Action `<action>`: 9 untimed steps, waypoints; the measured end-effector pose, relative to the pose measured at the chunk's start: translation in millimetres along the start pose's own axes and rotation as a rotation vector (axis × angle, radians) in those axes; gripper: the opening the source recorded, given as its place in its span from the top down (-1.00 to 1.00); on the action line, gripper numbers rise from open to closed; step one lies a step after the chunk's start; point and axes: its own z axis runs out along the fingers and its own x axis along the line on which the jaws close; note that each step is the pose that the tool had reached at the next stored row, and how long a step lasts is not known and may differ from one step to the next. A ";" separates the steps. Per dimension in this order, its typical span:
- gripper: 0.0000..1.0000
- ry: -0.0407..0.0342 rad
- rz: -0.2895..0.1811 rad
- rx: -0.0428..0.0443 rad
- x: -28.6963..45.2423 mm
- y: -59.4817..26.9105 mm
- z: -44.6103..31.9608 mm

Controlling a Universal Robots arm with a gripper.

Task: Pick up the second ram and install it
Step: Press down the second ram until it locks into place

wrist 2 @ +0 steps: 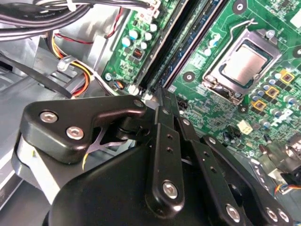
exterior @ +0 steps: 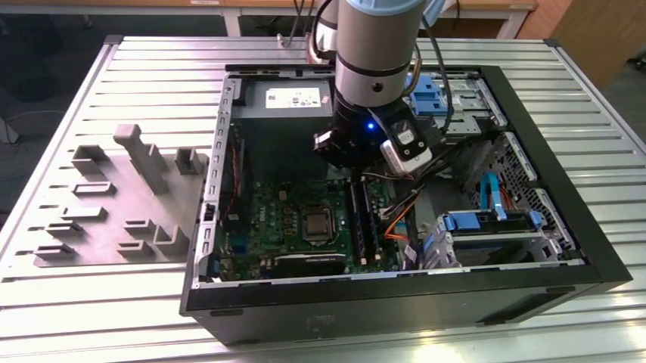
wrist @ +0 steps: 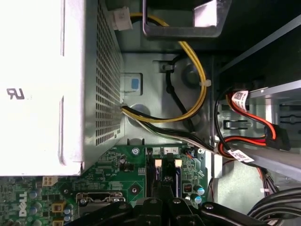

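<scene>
The counter (exterior: 121, 302) carries an open computer case (exterior: 565, 249) with the green motherboard (wrist 2: 263, 28) inside. The arm (exterior: 374, 53) reaches down into the case, the fingers (wrist 2: 162, 106) drawn close together right above the memory slots (wrist 2: 174, 47). The second ram (wrist 2: 188, 56) sits in a slot just beyond the fingertips, apparently not gripped.

- Ribbed metal table (exterior: 151, 83), pale slats running across it in the exterior view.
- Open computer case (exterior: 404, 302) sits right on the table, towards the exterior view's right.
- Grey fixture tray (exterior: 111, 219) lies flat on the slats at the exterior view's left, just beside the case, upright blocks and posts rising from it.
</scene>
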 end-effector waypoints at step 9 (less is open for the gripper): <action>0.79 0.0001 0.000 0.0003 0.0 0.0 -0.1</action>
